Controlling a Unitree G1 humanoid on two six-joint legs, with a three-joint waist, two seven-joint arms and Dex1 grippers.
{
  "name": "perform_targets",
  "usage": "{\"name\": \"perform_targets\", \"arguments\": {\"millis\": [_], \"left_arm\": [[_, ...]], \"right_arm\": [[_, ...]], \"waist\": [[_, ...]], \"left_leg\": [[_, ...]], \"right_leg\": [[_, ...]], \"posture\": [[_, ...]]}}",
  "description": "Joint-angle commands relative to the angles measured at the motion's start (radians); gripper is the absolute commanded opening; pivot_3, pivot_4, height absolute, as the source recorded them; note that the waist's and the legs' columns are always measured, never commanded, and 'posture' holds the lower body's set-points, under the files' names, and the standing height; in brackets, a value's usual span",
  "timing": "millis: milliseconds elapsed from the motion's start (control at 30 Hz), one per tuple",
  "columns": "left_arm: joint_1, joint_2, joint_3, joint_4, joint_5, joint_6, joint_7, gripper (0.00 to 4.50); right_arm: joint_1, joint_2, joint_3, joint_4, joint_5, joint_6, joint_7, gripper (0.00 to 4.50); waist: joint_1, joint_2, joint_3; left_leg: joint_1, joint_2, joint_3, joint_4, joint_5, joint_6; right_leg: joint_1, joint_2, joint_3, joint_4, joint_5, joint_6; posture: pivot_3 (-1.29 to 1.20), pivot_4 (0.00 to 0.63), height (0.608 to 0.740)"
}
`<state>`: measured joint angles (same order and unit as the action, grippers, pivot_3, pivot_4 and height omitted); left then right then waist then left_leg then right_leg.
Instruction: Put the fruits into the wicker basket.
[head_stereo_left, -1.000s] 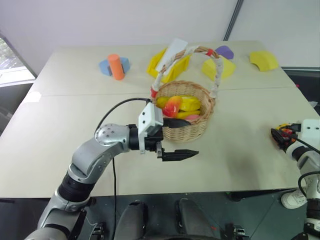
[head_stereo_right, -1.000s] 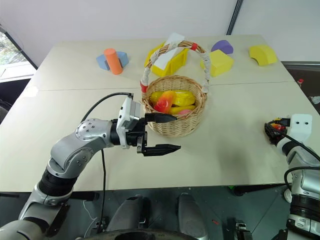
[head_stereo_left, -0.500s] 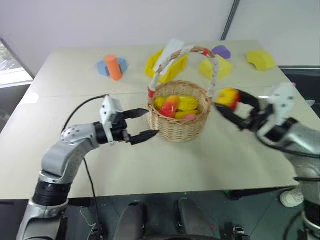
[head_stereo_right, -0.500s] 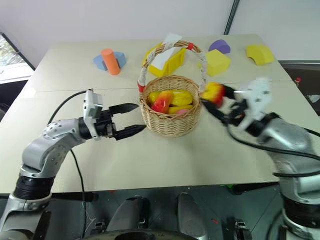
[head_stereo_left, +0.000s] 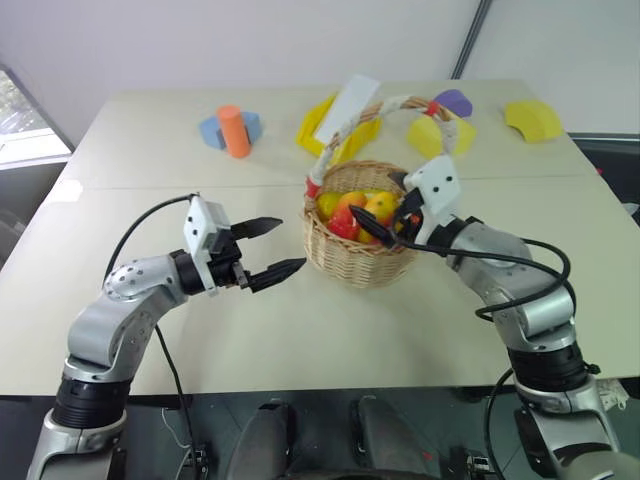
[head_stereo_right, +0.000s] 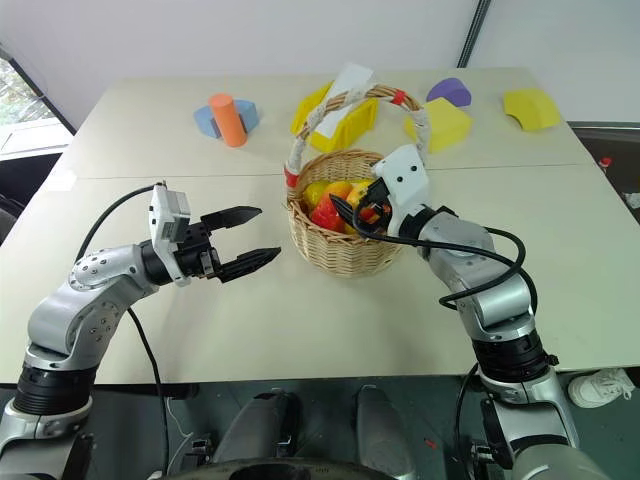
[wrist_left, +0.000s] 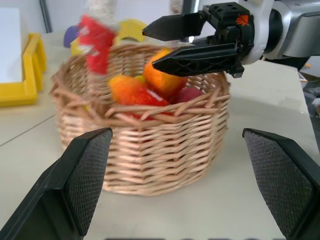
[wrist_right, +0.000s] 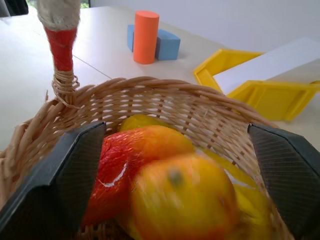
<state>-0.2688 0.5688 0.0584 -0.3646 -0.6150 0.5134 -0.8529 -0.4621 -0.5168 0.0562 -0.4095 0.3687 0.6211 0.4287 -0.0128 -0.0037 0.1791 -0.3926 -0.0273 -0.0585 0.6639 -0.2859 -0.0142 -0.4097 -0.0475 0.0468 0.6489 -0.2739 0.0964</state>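
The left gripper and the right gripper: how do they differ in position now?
The left gripper hovers beside the wicker basket, over the bare table; the right gripper reaches over the basket's rim, above the fruits. Both are open and hold nothing.

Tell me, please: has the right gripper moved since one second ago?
Yes. The right gripper has swung in from the table's right edge and now hangs over the wicker basket, open.

Robot test lab: bare pale table (head_stereo_left: 130, 150), plain white wall (head_stereo_left: 250, 40), scattered foam blocks (head_stereo_left: 530, 118)
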Motion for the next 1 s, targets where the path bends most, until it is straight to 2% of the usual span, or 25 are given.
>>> {"name": "perform_targets", "arguments": {"millis": [33, 133, 233, 433, 533, 633, 700, 867, 1000], "left_arm": [[0.006, 0.004, 0.013, -0.026, -0.007, -0.013, 0.001, 4.5], [0.007, 0.007, 0.009, -0.016, -0.006, -0.015, -0.007, 4.5], [-0.003, -0.002, 0.005, 0.003, -0.003, -0.023, -0.009, 4.5], [-0.016, -0.03, -0.014, 0.018, 0.001, -0.03, -0.008, 4.5], [-0.017, -0.038, -0.018, 0.014, 0.001, -0.029, -0.005, 4.5], [-0.013, -0.04, -0.018, 0.005, -0.001, -0.029, 0.001, 4.5], [-0.005, -0.041, -0.016, -0.007, -0.006, -0.027, 0.008, 4.5], [0.011, -0.043, -0.018, -0.018, -0.007, -0.031, 0.019, 4.5], [0.004, -0.048, -0.022, -0.016, -0.006, -0.032, 0.022, 4.5]], "right_arm": [[0.053, -0.059, -0.106, -0.149, 0.093, -0.042, 0.11, 4.43], [0.135, -0.103, -0.245, -0.199, 0.208, 0.01, 0.147, 4.43], [0.151, -0.093, -0.306, -0.152, 0.211, 0.031, 0.091, 4.43], [0.067, 0.052, -0.272, 0.047, 0.101, -0.016, -0.102, 4.43], [0.011, 0.107, -0.258, 0.146, 0.072, -0.058, -0.124, 4.43], [-0.014, 0.127, -0.259, 0.209, 0.059, -0.075, -0.13, 3.6], [-0.014, 0.131, -0.267, 0.213, 0.071, -0.074, -0.124, 2.71], [-0.001, 0.132, -0.286, 0.173, 0.095, -0.086, -0.109, 0.05], [0.015, 0.101, -0.322, 0.129, 0.076, -0.114, -0.118, 0.02]], "waist": [[0.0, 0.0, 0.0], [0.002, 0.0, 0.0], [-0.003, 0.0, 0.0], [-0.008, 0.0, 0.0], [-0.006, 0.0, 0.0], [-0.002, 0.0, 0.0], [0.001, 0.0, 0.0], [-0.002, 0.0, 0.0], [-0.002, 0.0, 0.0]], "left_leg": [[0.0, 0.0, 0.0, 0.0, 0.0, 0.0], [0.001, 0.0, 0.0, 0.0, 0.0, 0.0], [0.001, 0.0, 0.0, 0.0, 0.0, 0.0], [0.003, 0.002, 0.001, 0.0, 0.0, 0.0], [0.003, 0.002, 0.002, 0.0, 0.0, 0.0], [0.002, 0.002, 0.001, 0.0, 0.0, 0.0], [0.001, 0.002, 0.001, 0.0, 0.0, 0.0], [0.001, 0.001, 0.001, 0.0, 0.0, 0.0], [0.001, 0.001, 0.001, 0.0, 0.0, 0.0]], "right_leg": [[0.0, 0.0, 0.0, 0.0, 0.0, 0.0], [0.001, 0.0, 0.0, 0.0, 0.0, 0.0], [0.002, 0.0, 0.0, -0.001, 0.0, 0.0], [0.002, 0.003, 0.001, 0.002, 0.0, 0.0], [0.001, 0.003, 0.001, 0.002, 0.0, 0.0], [0.0, 0.002, 0.001, 0.002, 0.0, 0.0], [0.0, 0.002, 0.001, 0.002, 0.0, 0.0], [0.0, 0.002, 0.001, 0.001, 0.0, 0.0], [0.0, 0.002, 0.001, 0.001, 0.0, 0.0]], "posture": [[0.0, 0.15, 0.74], [0.0, 0.15, 0.74], [0.0, 0.15, 0.74], [0.0, 0.15, 0.74], [0.0, 0.15, 0.74], [0.0, 0.15, 0.74], [0.0, 0.15, 0.74], [0.0, 0.15, 0.74], [0.0, 0.15, 0.74]]}}
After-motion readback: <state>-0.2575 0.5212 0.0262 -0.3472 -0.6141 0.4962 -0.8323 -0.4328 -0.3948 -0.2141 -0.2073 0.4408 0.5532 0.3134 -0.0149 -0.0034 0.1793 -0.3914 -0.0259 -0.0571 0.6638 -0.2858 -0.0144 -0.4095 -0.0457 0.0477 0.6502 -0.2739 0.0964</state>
